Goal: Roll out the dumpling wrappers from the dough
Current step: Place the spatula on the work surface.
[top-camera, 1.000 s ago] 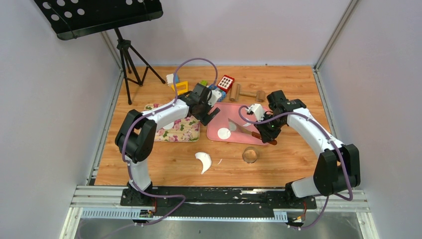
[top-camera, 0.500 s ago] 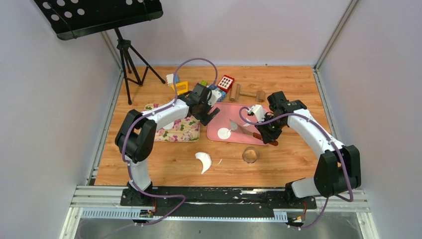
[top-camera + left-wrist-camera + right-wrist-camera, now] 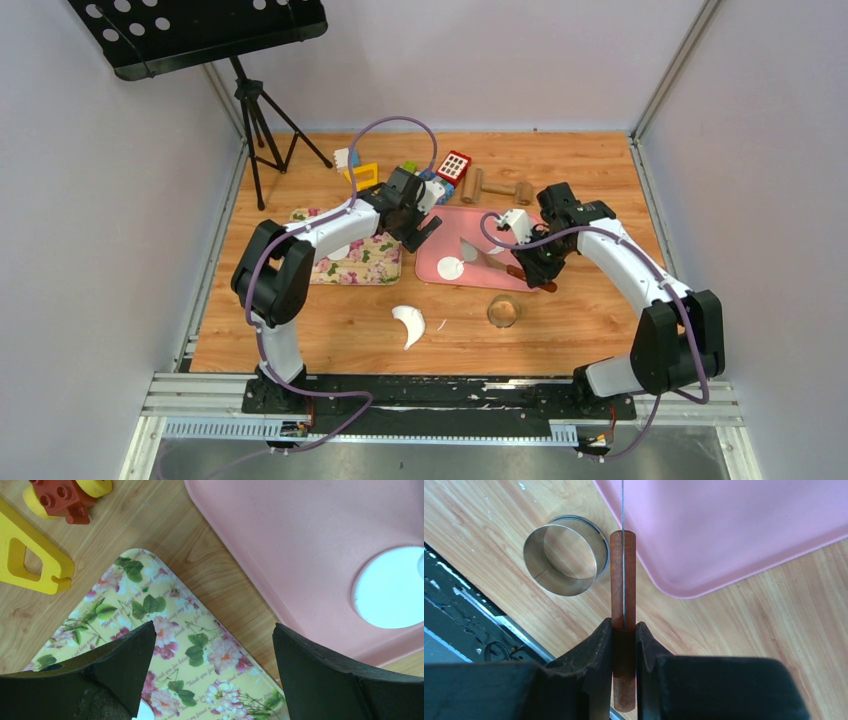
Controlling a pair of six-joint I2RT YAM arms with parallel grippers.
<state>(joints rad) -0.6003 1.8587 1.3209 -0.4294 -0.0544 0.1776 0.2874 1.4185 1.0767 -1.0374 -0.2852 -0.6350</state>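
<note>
White and soft, the dumpling wrapper [image 3: 451,267] lies flat on the pink board [image 3: 470,278] near its front left corner, and a crescent of leftover dough [image 3: 409,323] sits on the wood off the board's near side. Your right gripper [image 3: 624,627] is clenched on the red-brown wooden handle [image 3: 623,580] of a scraper whose thin metal blade [image 3: 478,252] reaches over the board toward the wrapper. Come in steep and that edge may gouge or fold the disc rather than slide under it. The slim handle could also twist in the pinch if the dough sticks. The metal ring [image 3: 566,555] stands just off the board's near edge, close enough for the handle to knock it. Your left gripper [image 3: 212,630] hangs released above the floral mat [image 3: 175,645] by the board's left edge. Only the mat carries writing, a faint cursive too small to read.
</note>
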